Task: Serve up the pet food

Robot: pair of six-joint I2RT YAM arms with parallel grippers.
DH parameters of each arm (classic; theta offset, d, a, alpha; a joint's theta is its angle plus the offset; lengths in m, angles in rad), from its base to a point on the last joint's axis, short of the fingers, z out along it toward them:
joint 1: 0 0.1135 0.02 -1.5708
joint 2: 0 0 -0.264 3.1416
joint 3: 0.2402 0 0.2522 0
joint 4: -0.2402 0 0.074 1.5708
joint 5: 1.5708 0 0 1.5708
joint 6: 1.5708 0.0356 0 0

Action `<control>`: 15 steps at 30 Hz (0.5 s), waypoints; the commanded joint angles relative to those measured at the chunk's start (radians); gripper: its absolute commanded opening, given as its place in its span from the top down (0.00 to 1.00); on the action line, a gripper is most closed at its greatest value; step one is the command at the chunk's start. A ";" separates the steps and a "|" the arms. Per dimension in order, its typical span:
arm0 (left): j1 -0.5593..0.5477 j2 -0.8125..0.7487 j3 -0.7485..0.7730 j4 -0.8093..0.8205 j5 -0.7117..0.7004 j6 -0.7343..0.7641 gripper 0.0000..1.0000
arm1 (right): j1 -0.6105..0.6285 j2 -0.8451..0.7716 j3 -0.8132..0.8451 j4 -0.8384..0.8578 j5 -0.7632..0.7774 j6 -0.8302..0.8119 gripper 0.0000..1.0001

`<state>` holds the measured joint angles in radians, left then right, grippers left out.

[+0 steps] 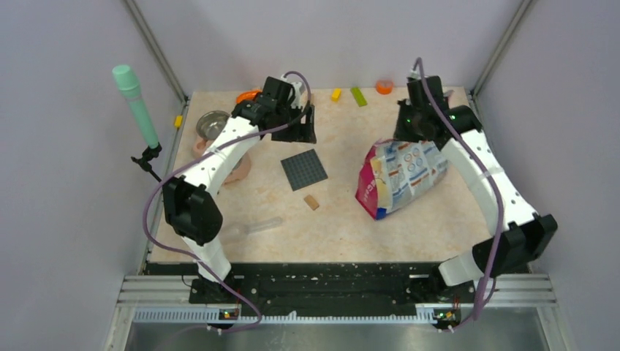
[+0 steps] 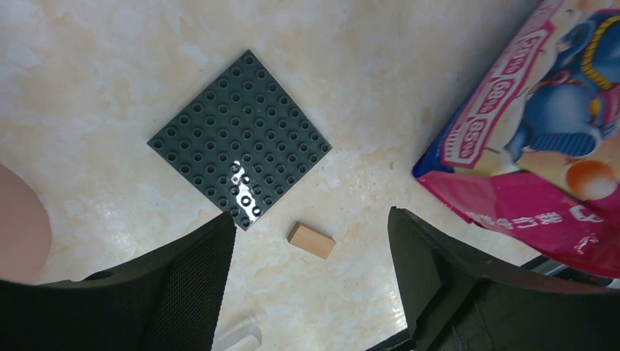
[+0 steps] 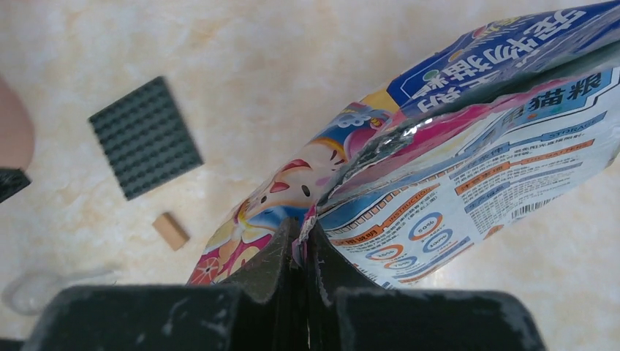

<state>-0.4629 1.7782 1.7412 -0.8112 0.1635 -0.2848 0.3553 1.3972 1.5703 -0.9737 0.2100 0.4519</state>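
The right gripper [image 3: 303, 234] has its jaws pressed together on an edge of the glossy pink-and-blue pet food bag [image 3: 453, 168], pinching the crinkled film between them. From above, the bag rests on the beige marbled desk [image 1: 343, 227] at about 3 o'clock from the desk's middle. Its gripped end points toward 12 o'clock, and its contents are hidden.

The left gripper [image 2: 313, 217] hangs above the desk with its jaws spread wide and nothing between them. Its wrist camera shows a small tan rectangular block [image 2: 312, 240] lying flat on the desk between the two fingers. A dark grey square studded plate [image 2: 240, 142] sits at 11 o'clock from the block, near it but apart.

From above, the plate is at 9 o'clock from the bag. A clear plastic scoop [image 1: 252, 229] lies at 8 o'clock from the block.
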 commanded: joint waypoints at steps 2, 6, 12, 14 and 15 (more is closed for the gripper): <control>0.063 -0.090 -0.006 0.058 0.016 -0.105 0.20 | 0.053 0.137 0.225 0.270 -0.310 -0.296 1.00; 0.074 -0.121 -0.047 0.099 0.024 -0.140 0.20 | 0.052 0.221 0.315 0.225 -0.416 -0.436 1.00; 0.075 -0.124 -0.059 0.129 0.041 -0.178 0.20 | 0.052 0.287 0.408 0.153 -0.515 -0.553 1.00; 0.074 -0.119 -0.056 0.135 0.053 -0.191 0.20 | 0.052 0.292 0.420 0.154 -0.546 -0.555 1.00; 0.074 -0.116 -0.055 0.139 0.057 -0.195 0.20 | 0.052 0.292 0.418 0.162 -0.559 -0.551 1.00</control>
<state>-0.3870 1.6909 1.6901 -0.7341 0.1871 -0.4385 0.3969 1.7123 1.8938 -0.9073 -0.2047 -0.0269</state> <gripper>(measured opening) 0.805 0.027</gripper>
